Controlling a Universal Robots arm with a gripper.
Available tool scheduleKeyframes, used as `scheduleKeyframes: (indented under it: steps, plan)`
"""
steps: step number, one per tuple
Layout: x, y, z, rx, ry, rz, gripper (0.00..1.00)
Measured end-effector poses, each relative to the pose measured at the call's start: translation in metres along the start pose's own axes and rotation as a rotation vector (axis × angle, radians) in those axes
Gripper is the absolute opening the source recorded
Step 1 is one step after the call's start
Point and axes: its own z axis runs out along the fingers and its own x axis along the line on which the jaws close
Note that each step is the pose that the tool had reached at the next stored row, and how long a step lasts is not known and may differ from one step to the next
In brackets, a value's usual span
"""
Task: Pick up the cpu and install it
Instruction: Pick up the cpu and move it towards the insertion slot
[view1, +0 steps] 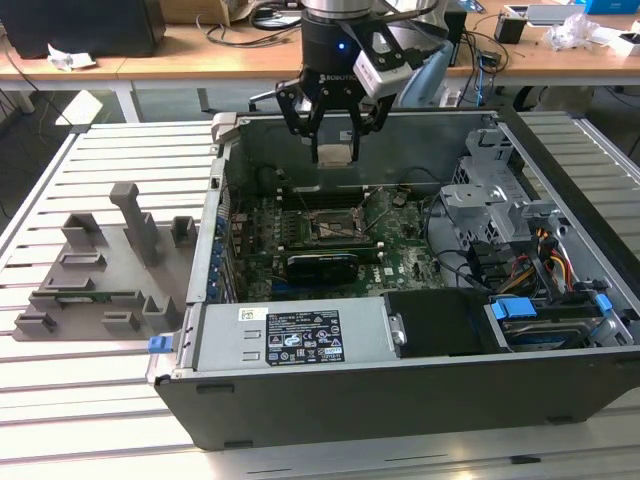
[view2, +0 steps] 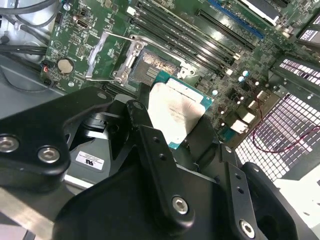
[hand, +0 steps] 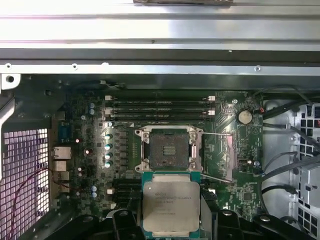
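Currently the gripper (view1: 335, 148) grips the cpu (hand: 171, 205) by its edges, above the motherboard (hand: 90, 165) and just short of the open socket (hand: 167, 150); seating it well, I judge, needs a level chip, squared to the frame

The cpu (hand: 171, 205), in the gripper (view1: 335, 148), hangs over the computer case (view1: 400, 400).
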Motion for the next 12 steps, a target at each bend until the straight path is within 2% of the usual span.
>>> scheduleKeyframes:
  steps: [12]
  plan:
    - [-0.0044,0.0000,0.0050,0.0009,0.0000,0.000,0.55]
